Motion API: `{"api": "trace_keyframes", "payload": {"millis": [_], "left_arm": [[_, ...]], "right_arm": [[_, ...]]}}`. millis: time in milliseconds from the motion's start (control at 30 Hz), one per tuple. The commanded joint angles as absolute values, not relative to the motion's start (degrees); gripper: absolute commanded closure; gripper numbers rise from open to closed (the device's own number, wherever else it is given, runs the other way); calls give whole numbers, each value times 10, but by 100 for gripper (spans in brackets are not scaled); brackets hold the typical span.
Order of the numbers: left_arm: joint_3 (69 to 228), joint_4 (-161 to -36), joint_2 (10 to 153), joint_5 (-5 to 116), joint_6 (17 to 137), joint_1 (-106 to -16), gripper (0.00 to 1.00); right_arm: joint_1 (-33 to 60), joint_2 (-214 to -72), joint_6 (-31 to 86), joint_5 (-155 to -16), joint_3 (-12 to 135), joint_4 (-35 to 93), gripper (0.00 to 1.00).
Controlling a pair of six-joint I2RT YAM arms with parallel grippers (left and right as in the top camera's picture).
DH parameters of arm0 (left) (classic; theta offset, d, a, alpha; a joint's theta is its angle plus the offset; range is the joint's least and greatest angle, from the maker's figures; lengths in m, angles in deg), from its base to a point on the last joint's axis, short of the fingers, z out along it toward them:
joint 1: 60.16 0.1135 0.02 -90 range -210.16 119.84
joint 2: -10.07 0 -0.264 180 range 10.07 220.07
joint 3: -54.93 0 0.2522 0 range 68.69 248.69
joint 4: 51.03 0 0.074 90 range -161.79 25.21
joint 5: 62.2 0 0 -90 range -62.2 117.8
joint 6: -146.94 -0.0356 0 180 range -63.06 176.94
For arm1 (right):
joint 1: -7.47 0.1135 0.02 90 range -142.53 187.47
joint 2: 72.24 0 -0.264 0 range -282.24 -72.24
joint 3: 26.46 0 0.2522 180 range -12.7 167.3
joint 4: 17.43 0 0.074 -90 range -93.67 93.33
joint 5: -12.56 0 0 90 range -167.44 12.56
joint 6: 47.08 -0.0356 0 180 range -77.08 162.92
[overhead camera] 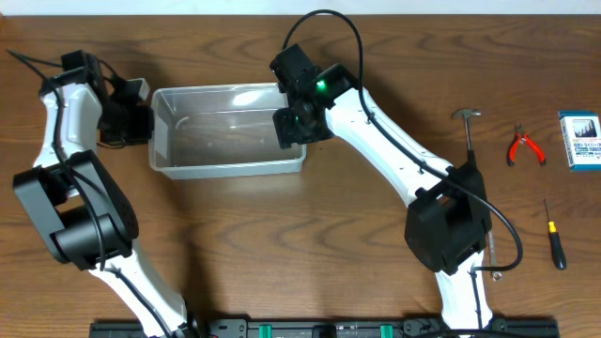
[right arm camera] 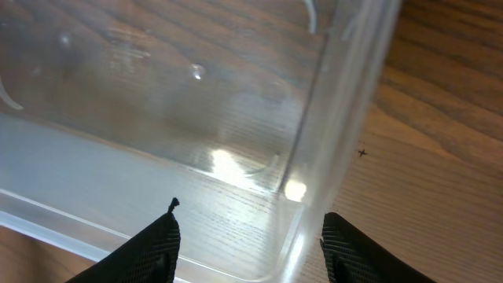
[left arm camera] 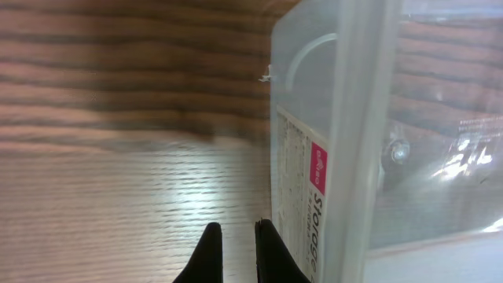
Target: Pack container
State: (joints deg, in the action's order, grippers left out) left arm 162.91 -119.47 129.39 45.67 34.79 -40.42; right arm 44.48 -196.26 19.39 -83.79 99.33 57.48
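The container (overhead camera: 228, 130), a clear plastic tub with nothing visible inside, stands on the wooden table at centre back. My left gripper (overhead camera: 144, 122) is at its left end. In the left wrist view its black fingers (left arm camera: 236, 253) are shut with nothing between them, just beside the container's labelled outer wall (left arm camera: 314, 181). My right gripper (overhead camera: 293, 127) is at the tub's right end. In the right wrist view it (right arm camera: 251, 244) stands open, one finger (right arm camera: 153, 251) inside the container (right arm camera: 157, 102) and the other outside, with the clear end wall (right arm camera: 314, 157) between them.
To the right on the table lie a hammer (overhead camera: 469, 127), red-handled pliers (overhead camera: 523, 145), a small blue-and-white box (overhead camera: 581, 141) and a screwdriver (overhead camera: 555, 237). The right arm's base (overhead camera: 449, 225) sits at the table's front edge.
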Motion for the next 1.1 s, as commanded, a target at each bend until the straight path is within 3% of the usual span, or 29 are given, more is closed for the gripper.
{"api": "trace_keyframes", "payload": {"millis": [0, 700, 1067], "left_arm": [[1627, -1195, 1297, 464, 336, -414, 94], [1627, -1172, 1297, 434, 367, -412, 94], [1627, -1172, 1297, 433, 375, -412, 94]], "right_arm": [[437, -1967, 187, -832, 1000, 574, 40], [401, -1979, 168, -807, 1000, 590, 41], [400, -1991, 168, -806, 1000, 591, 57]]}}
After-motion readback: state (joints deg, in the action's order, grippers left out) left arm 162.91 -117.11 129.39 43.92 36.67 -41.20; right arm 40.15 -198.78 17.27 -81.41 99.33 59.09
